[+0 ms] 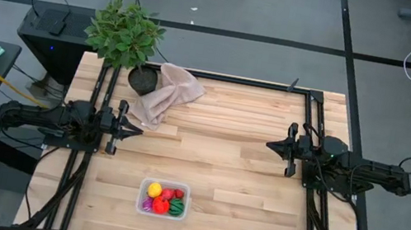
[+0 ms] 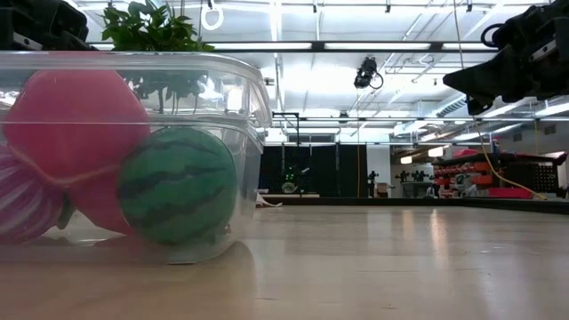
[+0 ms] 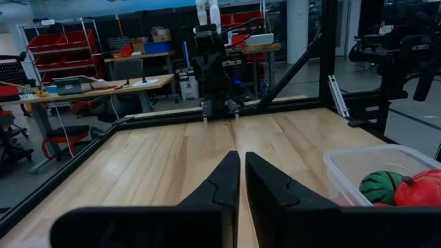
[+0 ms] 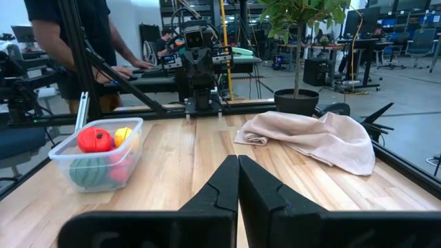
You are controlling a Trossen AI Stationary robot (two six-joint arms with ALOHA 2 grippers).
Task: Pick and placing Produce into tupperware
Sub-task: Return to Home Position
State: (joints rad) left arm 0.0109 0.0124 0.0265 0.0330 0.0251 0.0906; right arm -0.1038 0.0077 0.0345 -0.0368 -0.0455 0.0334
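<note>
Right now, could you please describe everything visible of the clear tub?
The clear plastic tub is rectangular with rounded corners and a lipped rim, lidless, upright on the wooden table near the low camera's edge. Inside lie a striped toy watermelon plus red, yellow and purple pieces. Nothing else touches it.

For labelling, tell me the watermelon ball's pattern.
Small round toy watermelon: green with darker stripes; low view.

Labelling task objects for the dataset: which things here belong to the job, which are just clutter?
Job: produce, inside the tupperware; left gripper and right gripper, shut, at the table's sides.
Lying about: potted plant, beige cloth.
</note>
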